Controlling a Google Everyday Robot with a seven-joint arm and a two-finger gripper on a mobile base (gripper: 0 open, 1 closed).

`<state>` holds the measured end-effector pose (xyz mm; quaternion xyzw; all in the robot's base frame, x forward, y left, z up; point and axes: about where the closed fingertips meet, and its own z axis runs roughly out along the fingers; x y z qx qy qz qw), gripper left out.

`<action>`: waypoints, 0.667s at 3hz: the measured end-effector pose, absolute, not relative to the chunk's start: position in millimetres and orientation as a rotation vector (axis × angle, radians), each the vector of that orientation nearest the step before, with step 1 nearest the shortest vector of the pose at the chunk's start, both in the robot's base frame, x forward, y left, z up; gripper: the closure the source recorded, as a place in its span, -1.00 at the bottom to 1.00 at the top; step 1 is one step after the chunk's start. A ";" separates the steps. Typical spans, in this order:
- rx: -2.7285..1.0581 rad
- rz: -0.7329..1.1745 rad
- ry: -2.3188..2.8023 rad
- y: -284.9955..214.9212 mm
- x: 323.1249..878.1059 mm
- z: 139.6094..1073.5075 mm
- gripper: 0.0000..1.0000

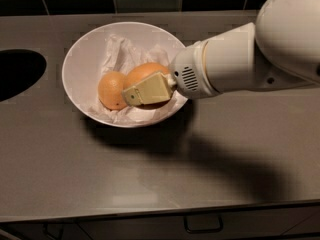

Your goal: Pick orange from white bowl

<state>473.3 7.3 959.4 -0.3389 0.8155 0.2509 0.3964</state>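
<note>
The white bowl [82, 59] stands on the grey counter at the back left, lined with crumpled white paper [120, 49]. Two oranges lie in it. The smaller orange [111, 90] rests at the left of the bowl. The larger orange [145, 73] sits right of it, in my gripper [136, 88]. My gripper reaches into the bowl from the right. One cream finger [149, 90] lies across the front of the larger orange; the other finger is hidden behind it. The gripper looks shut on this orange.
My thick white arm [250, 59] covers the right of the counter [150, 174] and casts a wide shadow on it. A dark round opening [15, 74] is cut into the counter at the far left. A dark tiled wall runs behind. A drawer handle [202, 225] shows below the front edge.
</note>
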 end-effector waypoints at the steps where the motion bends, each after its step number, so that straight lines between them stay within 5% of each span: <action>1: -0.903 0.668 1.968 9.0 461.5 989.5 1.00; 2: -0.904 0.667 1.967 9.2 461.4 989.9 1.00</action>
